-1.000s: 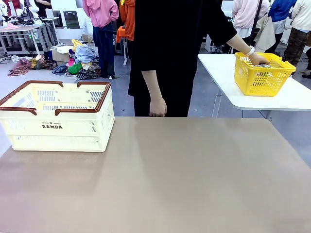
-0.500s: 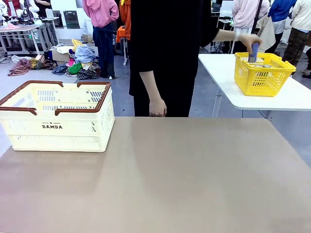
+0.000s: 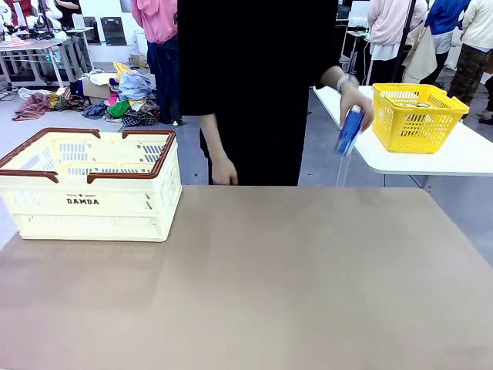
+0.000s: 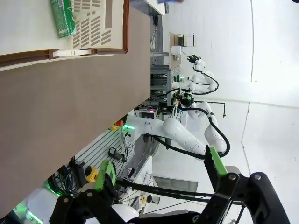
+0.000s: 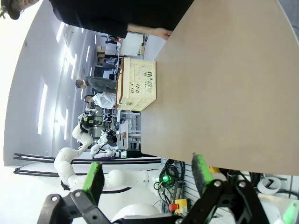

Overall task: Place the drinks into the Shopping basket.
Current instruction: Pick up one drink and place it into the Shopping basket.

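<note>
**Blue can at upper right, in the person's grip; your right hand is the nearer one**

The slim blue drink can with white print (image 3: 349, 131) hangs from the person's hand (image 3: 358, 104) at the upper right of the front frame, beyond the far edge of the brown table (image 3: 293, 277) and not yet set down; its long axis is near upright, top tipped rightward; the cream-white perforated Shopping basket with brown rim (image 3: 92, 204) sits at the frame's left, a green can (image 4: 63, 18) already lying inside; your left hand (image 4: 159, 165) and your right hand (image 5: 145, 168) both stand spread wide and empty; judge the right side closer, then a carry leftward across the table.
</note>
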Robot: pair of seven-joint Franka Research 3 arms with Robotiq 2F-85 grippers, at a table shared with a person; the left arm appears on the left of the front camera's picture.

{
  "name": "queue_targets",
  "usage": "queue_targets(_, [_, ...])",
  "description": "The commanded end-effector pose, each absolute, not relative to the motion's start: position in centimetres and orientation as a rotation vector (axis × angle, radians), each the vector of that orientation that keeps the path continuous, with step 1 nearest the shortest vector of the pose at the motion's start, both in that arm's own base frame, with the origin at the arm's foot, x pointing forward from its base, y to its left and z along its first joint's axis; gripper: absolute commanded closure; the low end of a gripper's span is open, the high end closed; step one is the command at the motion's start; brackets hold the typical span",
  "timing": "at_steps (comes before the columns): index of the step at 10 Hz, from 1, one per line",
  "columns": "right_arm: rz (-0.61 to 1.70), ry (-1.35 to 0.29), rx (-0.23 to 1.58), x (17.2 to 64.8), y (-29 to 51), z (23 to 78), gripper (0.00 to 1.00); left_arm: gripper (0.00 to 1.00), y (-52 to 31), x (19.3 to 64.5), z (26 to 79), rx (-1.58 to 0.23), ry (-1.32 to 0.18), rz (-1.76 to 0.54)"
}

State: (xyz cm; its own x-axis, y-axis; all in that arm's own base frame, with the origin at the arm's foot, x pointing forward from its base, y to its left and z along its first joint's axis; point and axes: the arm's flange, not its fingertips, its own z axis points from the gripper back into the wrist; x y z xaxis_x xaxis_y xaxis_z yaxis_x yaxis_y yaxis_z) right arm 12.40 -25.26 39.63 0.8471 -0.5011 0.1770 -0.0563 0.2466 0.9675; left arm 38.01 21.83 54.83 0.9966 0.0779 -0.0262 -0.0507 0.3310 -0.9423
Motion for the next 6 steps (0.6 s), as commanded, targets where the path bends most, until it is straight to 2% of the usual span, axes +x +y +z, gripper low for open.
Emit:
queue_targets(1, [-0.308, -0.544, 1.305, 11.89, -25.17, 39.86, 0.00, 0.00, 21.73, 37.82, 55.12, -1.235, -0.016, 0.098])
queue_targets(6, [-0.308, -0.544, 1.305, 11.89, -25.17, 39.86, 0.00, 0.00, 21.73, 37.82, 55.12, -1.235, -0.016, 0.098])
